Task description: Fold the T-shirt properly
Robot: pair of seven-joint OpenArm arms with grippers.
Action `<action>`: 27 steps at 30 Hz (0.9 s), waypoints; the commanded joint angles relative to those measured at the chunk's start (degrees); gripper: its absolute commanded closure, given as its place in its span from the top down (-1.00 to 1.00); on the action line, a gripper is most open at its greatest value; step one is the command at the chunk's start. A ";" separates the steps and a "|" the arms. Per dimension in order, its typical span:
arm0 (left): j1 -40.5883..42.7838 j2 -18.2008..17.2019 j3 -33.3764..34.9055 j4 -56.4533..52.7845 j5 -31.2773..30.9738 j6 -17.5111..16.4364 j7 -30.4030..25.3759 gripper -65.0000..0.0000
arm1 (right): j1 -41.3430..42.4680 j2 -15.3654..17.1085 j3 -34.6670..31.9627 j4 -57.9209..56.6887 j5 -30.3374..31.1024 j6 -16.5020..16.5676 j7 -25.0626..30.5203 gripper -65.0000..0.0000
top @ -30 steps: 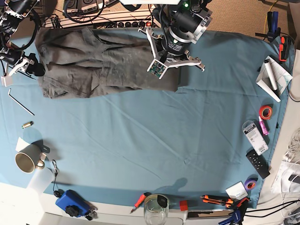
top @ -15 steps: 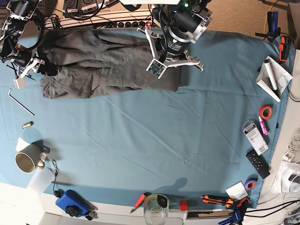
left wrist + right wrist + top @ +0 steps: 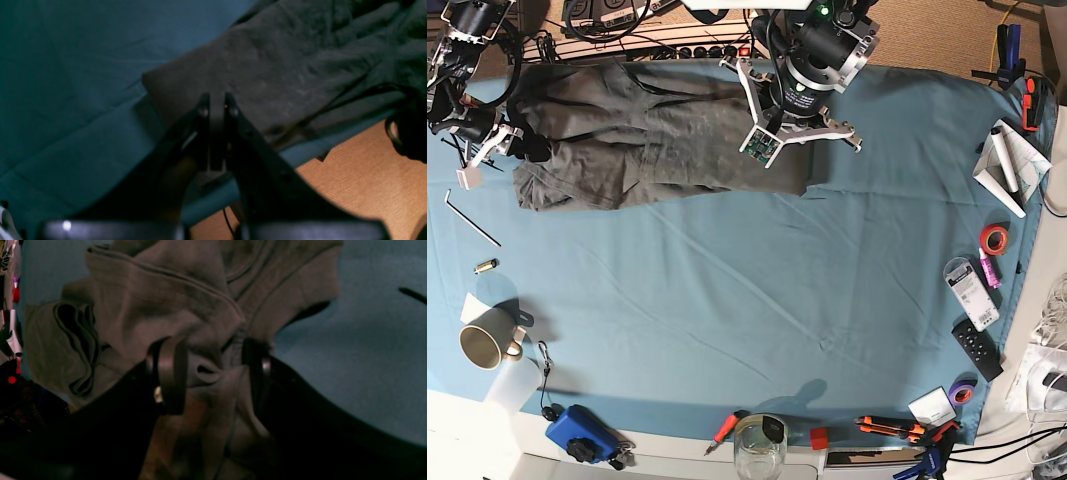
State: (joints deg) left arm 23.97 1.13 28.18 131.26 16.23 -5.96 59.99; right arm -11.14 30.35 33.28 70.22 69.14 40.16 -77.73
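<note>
The dark grey-brown T-shirt point(image 3: 657, 130) lies crumpled lengthwise along the far edge of the light blue tablecloth point(image 3: 757, 300). My right gripper point(image 3: 530, 150) is at the shirt's left end. In the right wrist view it point(image 3: 213, 370) is part open around a thick bunched fold of the T-shirt point(image 3: 150, 306), with hems and a sleeve opening showing beyond. My left gripper point(image 3: 789, 125) hovers over the shirt's right end. In the left wrist view its fingers point(image 3: 217, 100) are pressed together above the flat corner of the T-shirt point(image 3: 283, 66); I see no cloth held.
A mug point(image 3: 485, 345), a hex key point(image 3: 472, 222) and a blue device point(image 3: 582, 435) lie at the left. A glass jar point(image 3: 759, 445) stands at the front edge. Tape rolls point(image 3: 994, 238), a remote point(image 3: 977, 348) and tools line the right. Brown floor point(image 3: 350, 186) lies past the far edge.
My right gripper moved down and to the right at the shirt's left end. The left arm stayed still.
</note>
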 commanded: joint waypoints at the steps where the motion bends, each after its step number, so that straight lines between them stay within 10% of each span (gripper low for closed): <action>1: 0.15 0.76 0.52 0.85 0.07 0.20 -1.11 -1.00 | -0.15 0.74 -0.28 0.22 -1.64 -0.16 -2.27 -0.14; 4: 0.15 0.76 0.52 0.85 0.07 0.17 -1.18 -1.00 | -0.15 0.74 -0.28 0.22 -1.66 -0.16 -2.27 -0.31; 8: 0.15 0.76 0.52 0.85 0.07 0.17 -1.42 -1.00 | -0.15 0.74 -0.28 0.22 -1.66 -0.16 -2.27 -1.00; 27: 0.13 0.81 0.52 -1.90 -5.31 -0.70 -1.27 -1.00 | -0.09 0.76 9.53 1.07 15.86 -0.16 -2.27 -1.00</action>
State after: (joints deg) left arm 23.99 1.23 28.38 128.55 10.15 -6.76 59.92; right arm -11.62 29.50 42.26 70.13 83.40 39.94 -80.99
